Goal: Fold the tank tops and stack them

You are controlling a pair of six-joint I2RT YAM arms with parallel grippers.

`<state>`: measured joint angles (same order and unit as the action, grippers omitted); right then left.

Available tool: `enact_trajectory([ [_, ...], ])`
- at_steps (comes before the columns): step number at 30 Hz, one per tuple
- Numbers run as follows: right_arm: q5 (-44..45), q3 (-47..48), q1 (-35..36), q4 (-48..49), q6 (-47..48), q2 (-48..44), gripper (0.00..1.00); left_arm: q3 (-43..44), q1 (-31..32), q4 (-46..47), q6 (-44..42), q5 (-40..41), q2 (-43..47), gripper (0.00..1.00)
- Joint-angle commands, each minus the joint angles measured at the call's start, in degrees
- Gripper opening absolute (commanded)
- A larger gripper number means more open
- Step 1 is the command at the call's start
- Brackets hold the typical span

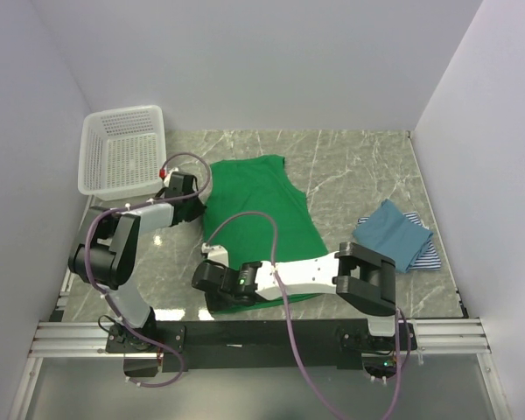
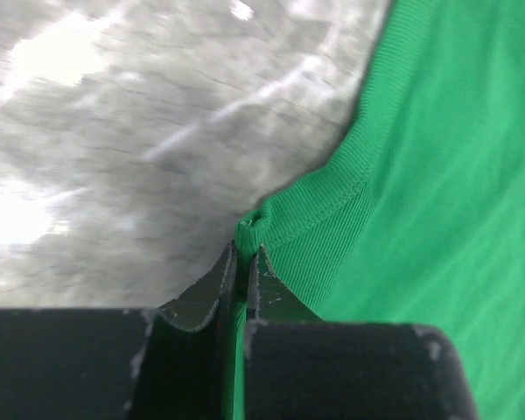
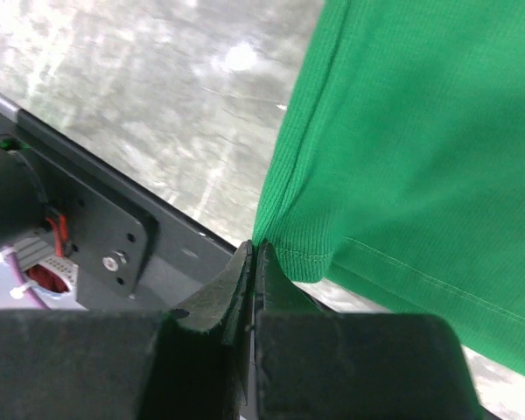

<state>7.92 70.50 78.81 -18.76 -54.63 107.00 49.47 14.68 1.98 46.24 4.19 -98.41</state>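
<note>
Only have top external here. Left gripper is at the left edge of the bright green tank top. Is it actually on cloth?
Observer: Yes. In the left wrist view, the left gripper is shut on the ribbed edge of the bright green cloth tank top. A small bunch of hem pokes out past the fingertips.
Operator: And the right one?
Observer: In the right wrist view, the right gripper is shut on a corner of the same top's stitched hem, with cloth pinched between the jaws.
</note>
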Motion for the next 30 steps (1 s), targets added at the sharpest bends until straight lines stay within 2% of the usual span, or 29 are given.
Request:
enact_trajectory([
  [1,-1.42,3.59,-0.14,2.33,-0.3,1.46,0.0,3.08,-0.26,-7.68,-0.27,6.97,-0.64,0.01],
  [6,-1.77,5.7,-0.06,1.36,0.93,0.32,0.0,5.63,-1.4,-12.96,0.69,11.02,0.94,0.0],
  [17,-0.45,-4.57,-3.04,4.0,0.23,-10.14,0.0,12.39,-1.06,-20.16,1.05,11.99,1.55,0.01],
  [22,-0.28,-10.55,-4.53,6.19,-0.65,-14.36,0.0,17.04,2.1,-22.36,1.75,13.56,1.03,0.01],
  [30,2.45,-17.84,-5.68,6.81,-2.14,-20.68,0.0,25.93,7.64,-26.93,3.16,15.41,-5.82,0.02],
])
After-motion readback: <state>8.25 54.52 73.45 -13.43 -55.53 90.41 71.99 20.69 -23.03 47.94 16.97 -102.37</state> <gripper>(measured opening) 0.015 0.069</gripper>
